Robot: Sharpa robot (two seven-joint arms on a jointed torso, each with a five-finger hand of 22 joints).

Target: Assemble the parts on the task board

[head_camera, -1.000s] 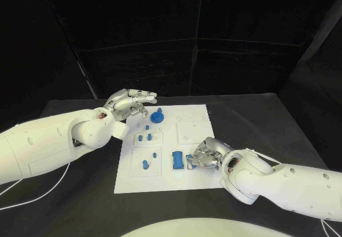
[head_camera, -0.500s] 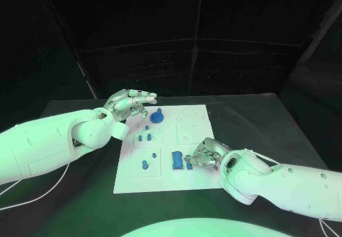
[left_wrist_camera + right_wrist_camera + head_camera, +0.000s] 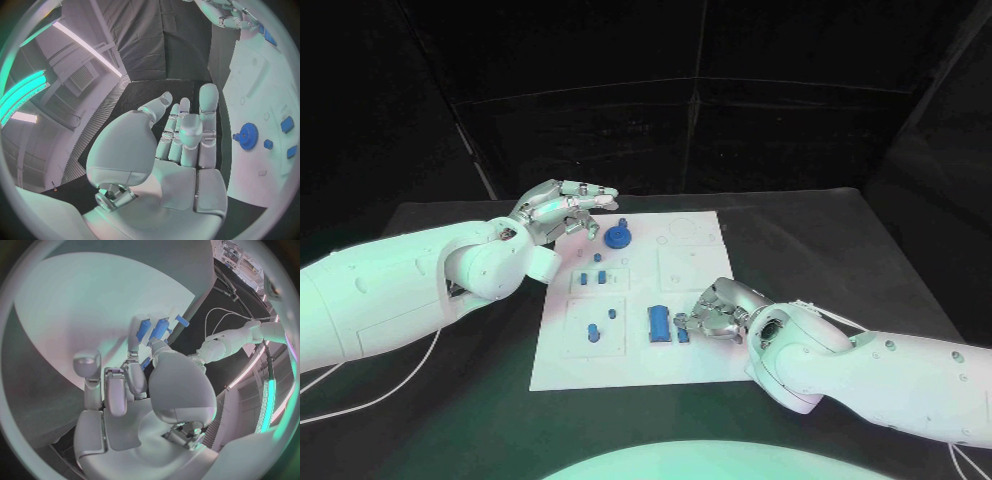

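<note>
From my head camera I see the white task board (image 3: 678,262) lying in the middle of the black tabletop (image 3: 877,250), with the blue parts spread over it. My left hand (image 3: 564,208) hovers at the board's far left corner, fingers loosely extended and apart, holding nothing; the left wrist camera shows the palm bare. Just beside it on the board sits a round blue gear-like part (image 3: 619,237). Nearer me there are a few small blue parts (image 3: 597,277), a small blue pair (image 3: 597,332) and a long blue block (image 3: 658,322). My right hand (image 3: 717,312) is raised above the board's near right area, fingers curled at a small blue part (image 3: 684,334) right beside the long block; I cannot tell whether it actually grips it.
</note>
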